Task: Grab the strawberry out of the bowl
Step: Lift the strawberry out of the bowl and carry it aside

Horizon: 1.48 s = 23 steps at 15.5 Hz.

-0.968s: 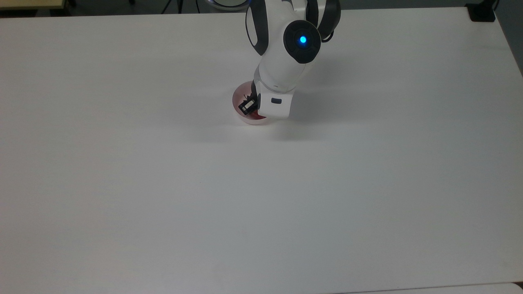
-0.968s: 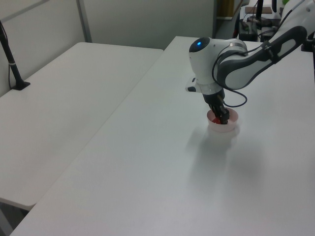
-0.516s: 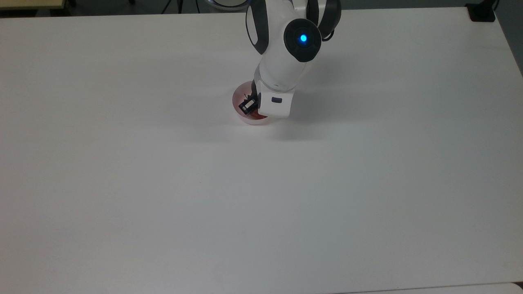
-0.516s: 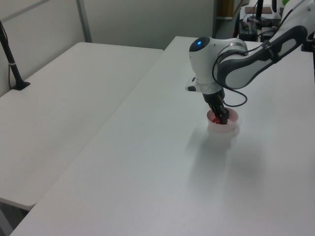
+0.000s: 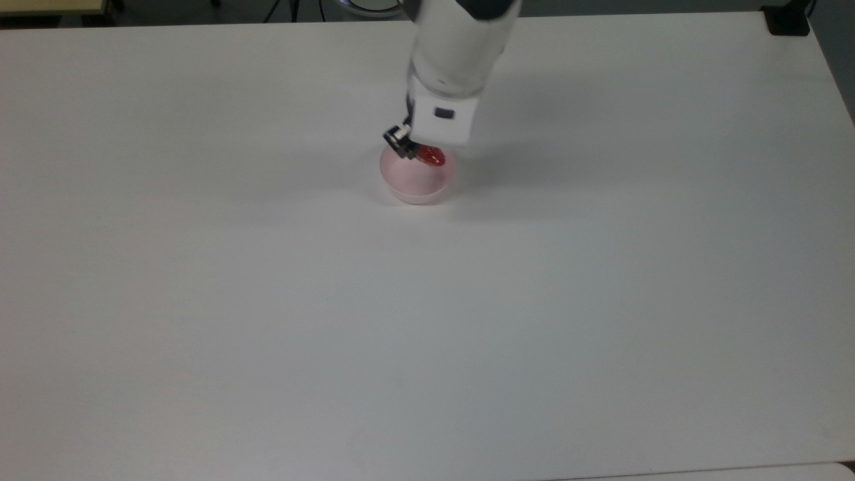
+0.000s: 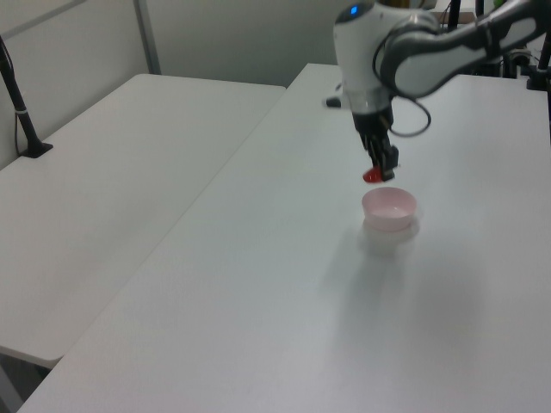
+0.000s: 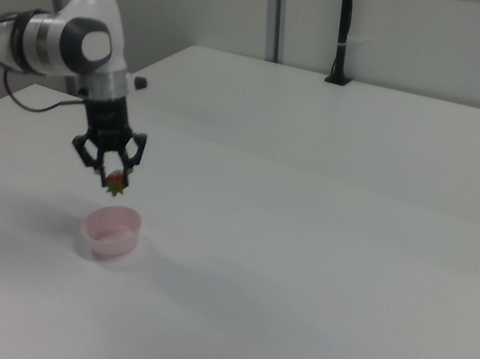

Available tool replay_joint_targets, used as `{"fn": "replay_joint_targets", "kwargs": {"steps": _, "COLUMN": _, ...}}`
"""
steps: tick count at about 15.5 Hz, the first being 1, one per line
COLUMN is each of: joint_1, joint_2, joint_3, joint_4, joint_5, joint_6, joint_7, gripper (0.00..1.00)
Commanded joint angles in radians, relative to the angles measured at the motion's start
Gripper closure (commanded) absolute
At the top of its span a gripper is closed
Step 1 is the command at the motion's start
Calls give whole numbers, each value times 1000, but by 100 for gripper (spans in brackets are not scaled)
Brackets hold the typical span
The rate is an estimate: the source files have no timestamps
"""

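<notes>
Strawberry (image 7: 116,181) pinched in our gripper (image 7: 115,177) hangs clear above the empty bowl (image 7: 111,230), so we judge the lift nearly done, needing only a steady hold.

Arm (image 6: 430,60) reaching down, wrist vertical, gripper (image 7: 116,179) fingers (image 7: 98,163) clamped on strawberry (image 7: 116,181).

White glossy jointed robot arm (image 6: 379,43), dark grey joint covers, blue indicator light, black cable, black two-finger gripper (image 7: 112,178)
</notes>
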Motion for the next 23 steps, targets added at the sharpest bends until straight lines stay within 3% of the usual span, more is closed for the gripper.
{"fn": "replay_joint_targets", "kwargs": {"steps": 1, "joint_1": -37, "joint_2": 14, "joint_3": -92, "joint_4": 52, "joint_5": 26, "joint_6": 69, "joint_7": -43, "gripper": 68}}
{"fn": "replay_joint_targets", "kwargs": {"steps": 4, "joint_1": -89, "joint_2": 68, "joint_3": -172, "joint_4": 51, "joint_5": 26, "joint_6": 225, "joint_7": -43, "gripper": 68}}
{"fn": "replay_joint_targets", "kwargs": {"steps": 8, "joint_1": -238, "joint_2": 200, "joint_3": -177, "joint_4": 51, "joint_5": 29, "joint_6": 407, "joint_7": -34, "gripper": 67}}
{"fn": "replay_joint_targets", "kwargs": {"steps": 12, "joint_1": -313, "joint_2": 295, "joint_3": -177, "joint_4": 51, "joint_5": 67, "joint_6": 553, "joint_7": -29, "gripper": 65}}
{"fn": "replay_joint_targets", "kwargs": {"steps": 13, "joint_1": -322, "joint_2": 298, "joint_3": -177, "joint_4": 51, "joint_5": 69, "joint_6": 553, "joint_7": -29, "gripper": 60}}
{"fn": "replay_joint_targets", "kwargs": {"steps": 14, "joint_1": -324, "joint_2": 298, "joint_3": -177, "joint_4": 51, "joint_5": 72, "joint_6": 553, "joint_7": -26, "gripper": 40}}
{"fn": "replay_joint_targets", "kwargs": {"steps": 15, "joint_1": -324, "joint_2": 294, "joint_3": -177, "joint_4": 51, "joint_5": 75, "joint_6": 550, "joint_7": -26, "gripper": 10}}
{"fn": "replay_joint_targets", "kwargs": {"steps": 16, "joint_1": -321, "joint_2": 287, "joint_3": -177, "joint_4": 48, "joint_5": 78, "joint_6": 547, "joint_7": -23, "gripper": 0}}
{"fn": "replay_joint_targets", "kwargs": {"steps": 18, "joint_1": -313, "joint_2": 260, "joint_3": -177, "joint_4": 48, "joint_5": 81, "joint_6": 539, "joint_7": 47, "gripper": 0}}
{"fn": "replay_joint_targets", "kwargs": {"steps": 20, "joint_1": -289, "joint_2": 179, "joint_3": -174, "joint_4": 43, "joint_5": 75, "joint_6": 498, "joint_7": 204, "gripper": 0}}
{"fn": "replay_joint_targets", "kwargs": {"steps": 23, "joint_1": -274, "joint_2": 32, "joint_3": -128, "joint_4": 43, "joint_5": 66, "joint_6": 249, "joint_7": 321, "gripper": 0}}
